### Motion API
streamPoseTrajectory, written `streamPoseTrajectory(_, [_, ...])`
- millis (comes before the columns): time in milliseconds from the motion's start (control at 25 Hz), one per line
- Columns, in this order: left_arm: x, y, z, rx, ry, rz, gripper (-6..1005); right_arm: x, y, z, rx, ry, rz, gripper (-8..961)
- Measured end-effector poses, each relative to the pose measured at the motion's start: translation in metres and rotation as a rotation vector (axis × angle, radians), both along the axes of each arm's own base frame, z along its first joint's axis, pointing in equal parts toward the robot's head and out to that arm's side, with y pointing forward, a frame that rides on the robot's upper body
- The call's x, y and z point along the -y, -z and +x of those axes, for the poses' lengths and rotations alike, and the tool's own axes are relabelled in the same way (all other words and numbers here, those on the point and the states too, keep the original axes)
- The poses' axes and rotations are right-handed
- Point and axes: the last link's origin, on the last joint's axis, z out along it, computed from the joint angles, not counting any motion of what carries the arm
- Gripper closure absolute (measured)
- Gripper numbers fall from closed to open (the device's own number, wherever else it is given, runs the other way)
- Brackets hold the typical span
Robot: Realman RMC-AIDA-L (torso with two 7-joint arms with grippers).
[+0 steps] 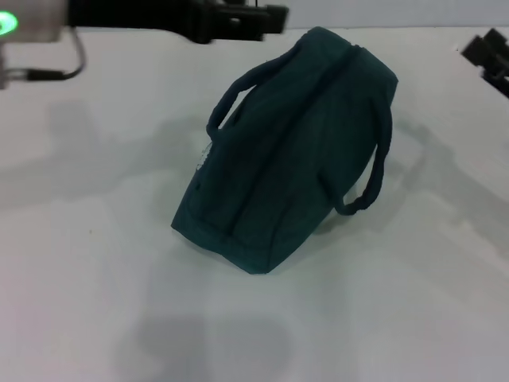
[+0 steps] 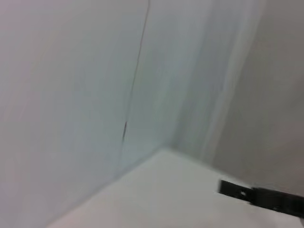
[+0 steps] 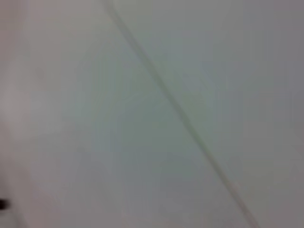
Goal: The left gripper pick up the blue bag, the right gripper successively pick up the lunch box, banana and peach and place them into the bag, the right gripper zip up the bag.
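Note:
The blue bag (image 1: pixel 286 151) lies tipped on its side in the middle of the white table (image 1: pixel 95 263) in the head view. Its top seam looks closed, and its two loop handles (image 1: pixel 370 179) stick out to either side. My left gripper (image 1: pixel 242 20) hangs at the far edge of the table, just behind the bag's top end and apart from it. Only a black corner of my right gripper (image 1: pixel 491 54) shows at the far right, well away from the bag. The lunch box, banana and peach are out of view.
Both wrist views show mostly pale wall and table. A black bar (image 2: pixel 261 195) crosses one corner of the left wrist view. The left arm's cable and green light (image 1: pixel 8 24) sit at the far left.

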Motion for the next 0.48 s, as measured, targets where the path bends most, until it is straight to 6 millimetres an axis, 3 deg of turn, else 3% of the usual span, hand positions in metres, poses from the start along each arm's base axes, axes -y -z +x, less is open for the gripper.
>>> streamPoseTrajectory(240, [0.038, -0.024, -0.043, 0.081, 0.127, 0.128, 303, 0.031, -0.017, -0.01, 0.093, -0.283, -0.061, 91])
streamPoseTrajectory(320, [0.053, -0.022, -0.061, 0.057, 0.147, 0.136, 167, 0.042, -0.015, -0.012, 0.141, -0.371, -0.1, 92])
streamPoseTrajectory(480, [0.078, -0.007, -0.103, 0.015, 0.126, 0.097, 172, 0.06, 0.002, -0.008, 0.245, -0.464, -0.166, 94])
